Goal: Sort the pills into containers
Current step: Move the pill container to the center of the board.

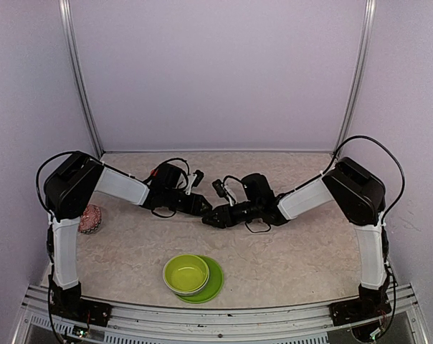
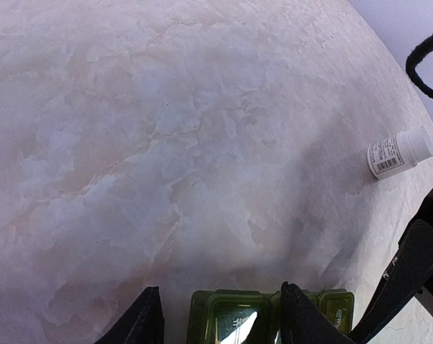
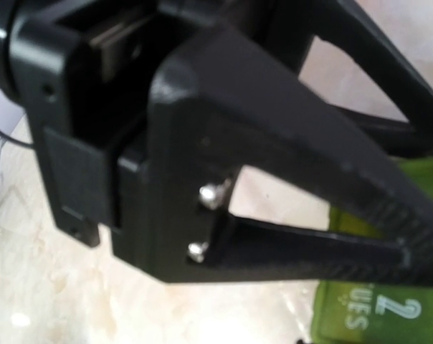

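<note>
The dark green strip box [image 2: 231, 315] lies on the marbled table at the bottom edge of the left wrist view. My left gripper [image 2: 222, 319] is open, its jaws straddling the box's end compartment. The left finger stands clear of the box and the right finger crosses it at the joint to the neighbouring compartment [image 2: 336, 307]. In the top view both grippers meet at the table's middle, left [image 1: 196, 205] and right [image 1: 215, 218], and hide the box. The right wrist view shows a lid [image 3: 367, 308] marked "TUES 2" behind the left gripper's black body. No pills are visible.
A small white labelled bottle [image 2: 398, 153] lies on its side beyond the box. A lime-green bowl [image 1: 186, 274] sits on its plate [image 1: 215, 281] near the front edge. An orange-red bottle [image 1: 91, 218] is beside the left arm. Black cables loop over both arms.
</note>
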`<state>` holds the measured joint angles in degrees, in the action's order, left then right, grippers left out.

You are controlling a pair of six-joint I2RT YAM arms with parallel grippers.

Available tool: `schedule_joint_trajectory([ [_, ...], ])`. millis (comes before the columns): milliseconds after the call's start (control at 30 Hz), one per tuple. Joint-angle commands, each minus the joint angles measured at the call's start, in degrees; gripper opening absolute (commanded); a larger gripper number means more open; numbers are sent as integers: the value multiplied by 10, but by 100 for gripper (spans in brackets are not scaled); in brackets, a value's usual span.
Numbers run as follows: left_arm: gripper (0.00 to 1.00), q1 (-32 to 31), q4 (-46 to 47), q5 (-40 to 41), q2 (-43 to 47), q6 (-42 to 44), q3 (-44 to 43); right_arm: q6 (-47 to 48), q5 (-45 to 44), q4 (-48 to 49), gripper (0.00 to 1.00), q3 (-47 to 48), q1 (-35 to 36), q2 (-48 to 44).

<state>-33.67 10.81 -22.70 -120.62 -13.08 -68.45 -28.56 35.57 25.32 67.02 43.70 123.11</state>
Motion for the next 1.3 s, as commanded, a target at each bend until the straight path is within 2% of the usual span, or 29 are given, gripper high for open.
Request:
schedule_joint_trajectory([
  [0, 53, 4, -56, 21, -28, 4, 3, -2, -47, -106, 47, -42, 4, 36],
  [267, 53, 3, -57, 19, -30, 5, 1, -10, -44, -93, 46, -51, -2, 38],
  [433, 54, 3, -56, 17, -32, 5, 1, -6, 4, -65, 56, -47, -4, 2],
  [700, 53, 2, -56, 17, -32, 4, 1, -23, 30, -71, 64, -18, -21, -85],
  [867, 54, 3, -57, 16, -30, 3, 0, -51, 13, -85, 67, -37, -31, -115],
  [1200, 53, 3, -60, 5, -30, -17, -1, -119, -27, -66, 69, -108, -31, -120],
  [1267, 49, 3, -60, 4, -29, -29, -1, -131, -28, -59, 70, -114, -31, -113],
])
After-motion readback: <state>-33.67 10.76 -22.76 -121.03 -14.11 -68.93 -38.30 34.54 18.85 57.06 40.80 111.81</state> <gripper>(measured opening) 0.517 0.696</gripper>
